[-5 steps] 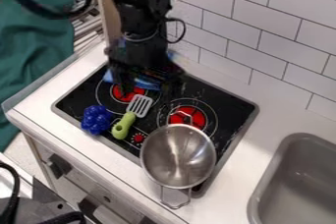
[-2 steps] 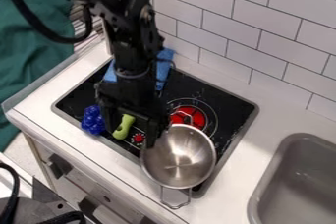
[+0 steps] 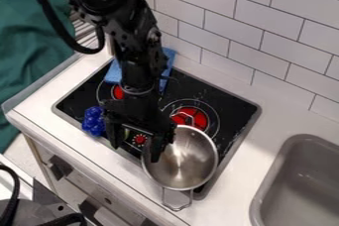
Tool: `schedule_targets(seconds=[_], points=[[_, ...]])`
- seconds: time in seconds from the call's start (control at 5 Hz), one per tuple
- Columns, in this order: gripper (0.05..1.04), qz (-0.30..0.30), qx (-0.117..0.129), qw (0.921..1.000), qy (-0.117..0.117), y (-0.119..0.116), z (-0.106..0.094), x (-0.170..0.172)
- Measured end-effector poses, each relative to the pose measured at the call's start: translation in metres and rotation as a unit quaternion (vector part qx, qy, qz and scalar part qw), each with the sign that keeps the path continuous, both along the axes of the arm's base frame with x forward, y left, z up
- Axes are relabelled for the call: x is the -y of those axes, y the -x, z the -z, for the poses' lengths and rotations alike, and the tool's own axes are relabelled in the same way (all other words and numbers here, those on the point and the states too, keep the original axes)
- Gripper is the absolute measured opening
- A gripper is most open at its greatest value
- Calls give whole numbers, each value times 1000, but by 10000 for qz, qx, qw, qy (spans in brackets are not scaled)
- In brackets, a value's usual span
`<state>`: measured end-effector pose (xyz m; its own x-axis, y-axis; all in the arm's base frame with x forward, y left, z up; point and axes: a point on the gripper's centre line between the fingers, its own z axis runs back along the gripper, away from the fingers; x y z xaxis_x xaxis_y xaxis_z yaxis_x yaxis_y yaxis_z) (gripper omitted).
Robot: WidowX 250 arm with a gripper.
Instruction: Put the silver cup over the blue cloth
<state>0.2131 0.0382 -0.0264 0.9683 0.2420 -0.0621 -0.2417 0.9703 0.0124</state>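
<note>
- The black two-finger end effector (image 3: 136,142) hung released, near the round silver metal cup (image 3: 189,163).
- The cup sat well apart from the flat blue fabric cloth (image 3: 113,75).
- A sound grasp needed fingers straddling the rim, then a level lift.

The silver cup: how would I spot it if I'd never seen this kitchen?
Find the black stove in the white counter. At its edge, on the side toward the grey sink, sits the silver cup: round, open, shiny, with two loop handles, unlike the small, lumpy blue object.
</note>
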Motion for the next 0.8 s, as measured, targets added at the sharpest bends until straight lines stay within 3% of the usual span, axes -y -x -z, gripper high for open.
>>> schedule_targets(seconds=[0.2, 0.4, 0.6, 0.8], points=[[945, -108, 14, 9999, 120, -2, 7, 4], [646, -163, 51, 9994, 291, -4, 15, 9], [345, -162, 67, 9994, 289, -6, 15, 8], [206, -95, 84, 9996, 267, -9, 11, 8]])
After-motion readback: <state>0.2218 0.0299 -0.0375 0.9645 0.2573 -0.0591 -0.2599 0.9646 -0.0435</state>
